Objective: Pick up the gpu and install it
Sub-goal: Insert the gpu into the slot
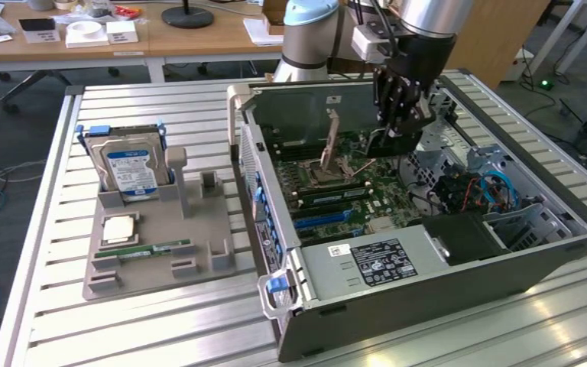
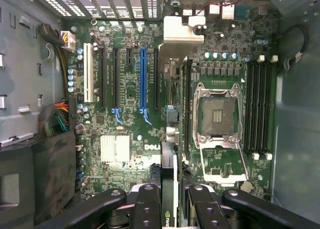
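GPU (image 2: pixel 168 186) sat edge-on in the end effector (image 2: pixel 170 201), whose fingers were closed partway on the card's upper edge, one pad on each face. In the exterior view the end effector (image 1: pixel 400 115) hung inside the open PC case (image 1: pixel 416 283), with the GPU (image 1: pixel 387 144) below it over the motherboard (image 2: pixel 125 119). The card lay roughly between the blue PCIe slot (image 2: pixel 143 79) and the CPU socket (image 2: pixel 216 116). It prob. wasn't seated in any slot, but contact w/ the board was hard to judge from either view.

Handling, as a judgement: thin stiff PCB, light, smooth-faced so it could slip or tilt in a narrow pinch. It's fragile at the connector edge and components. Best held by the top edge near mid-length, faces squeezed gently, clear of contacts and bracket.

On the surface (image 1: pixel 120 329) beside the case, the grey parts tray (image 1: pixel 161 264) held the hard drive (image 1: pixel 131 168).
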`<state>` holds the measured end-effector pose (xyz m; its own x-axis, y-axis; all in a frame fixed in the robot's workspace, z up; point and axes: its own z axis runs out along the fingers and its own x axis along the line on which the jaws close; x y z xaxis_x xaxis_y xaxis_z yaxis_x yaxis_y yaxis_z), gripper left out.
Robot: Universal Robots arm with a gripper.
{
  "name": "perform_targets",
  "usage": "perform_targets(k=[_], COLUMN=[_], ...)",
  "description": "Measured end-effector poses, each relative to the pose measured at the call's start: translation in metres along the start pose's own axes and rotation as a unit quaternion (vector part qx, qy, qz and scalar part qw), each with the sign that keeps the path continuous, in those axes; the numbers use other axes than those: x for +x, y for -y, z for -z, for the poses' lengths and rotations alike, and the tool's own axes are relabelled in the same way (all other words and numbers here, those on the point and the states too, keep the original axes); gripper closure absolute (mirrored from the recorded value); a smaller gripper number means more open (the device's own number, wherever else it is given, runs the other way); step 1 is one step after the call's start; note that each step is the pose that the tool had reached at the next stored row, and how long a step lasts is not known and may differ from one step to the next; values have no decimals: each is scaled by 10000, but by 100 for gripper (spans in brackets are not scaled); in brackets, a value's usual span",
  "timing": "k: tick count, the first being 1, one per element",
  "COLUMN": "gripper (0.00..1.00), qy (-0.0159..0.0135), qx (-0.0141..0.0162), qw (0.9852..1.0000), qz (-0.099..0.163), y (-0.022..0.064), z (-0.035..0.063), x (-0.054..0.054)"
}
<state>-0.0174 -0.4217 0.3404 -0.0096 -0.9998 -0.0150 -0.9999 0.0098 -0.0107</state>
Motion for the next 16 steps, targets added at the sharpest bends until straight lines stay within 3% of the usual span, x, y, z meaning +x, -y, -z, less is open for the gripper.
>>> perform_targets(k=[8,16], gripper=[74,74], qy=[0,-1], qx=[2,3], qw=[10000,10000], qz=[0,-73], y=[-37,-40], z=[-129,-159], x=[14,52])
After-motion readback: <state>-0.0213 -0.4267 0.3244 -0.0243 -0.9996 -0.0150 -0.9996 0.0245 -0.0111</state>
